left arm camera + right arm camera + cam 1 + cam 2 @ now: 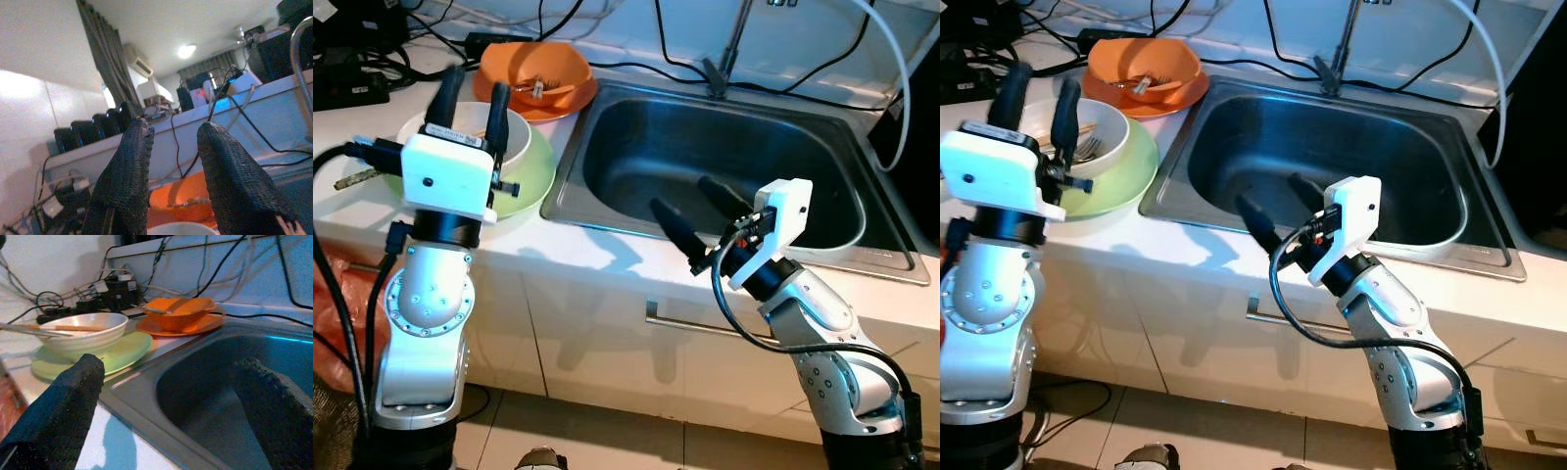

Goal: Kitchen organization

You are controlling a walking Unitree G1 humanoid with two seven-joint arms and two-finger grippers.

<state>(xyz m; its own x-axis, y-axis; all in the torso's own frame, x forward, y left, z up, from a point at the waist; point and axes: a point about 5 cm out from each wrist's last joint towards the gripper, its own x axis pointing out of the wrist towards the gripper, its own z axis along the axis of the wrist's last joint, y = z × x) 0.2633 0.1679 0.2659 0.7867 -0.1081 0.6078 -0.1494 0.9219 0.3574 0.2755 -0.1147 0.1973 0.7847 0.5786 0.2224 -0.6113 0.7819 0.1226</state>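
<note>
A white bowl (517,137) with cutlery in it sits on a light green plate (530,174) on the counter left of the sink. Behind it an orange bowl (533,70) holding a utensil rests on an orange plate (570,102). My left gripper (474,98) is raised over the white bowl, fingers pointing up, open and holding nothing. My right gripper (695,213) hovers over the sink's (607,211) front rim, open and empty. In the right wrist view the white bowl (85,333), green plate (124,350) and orange bowl (181,311) lie beyond the fingers (63,406).
The steel sink basin holds nothing visible; a faucet (724,54) stands at its back edge. Black cables and a power strip (352,83) lie on the counter's back left. A cabinet handle (700,323) runs below the counter. An orange bag (337,304) is just below the counter's edge at left.
</note>
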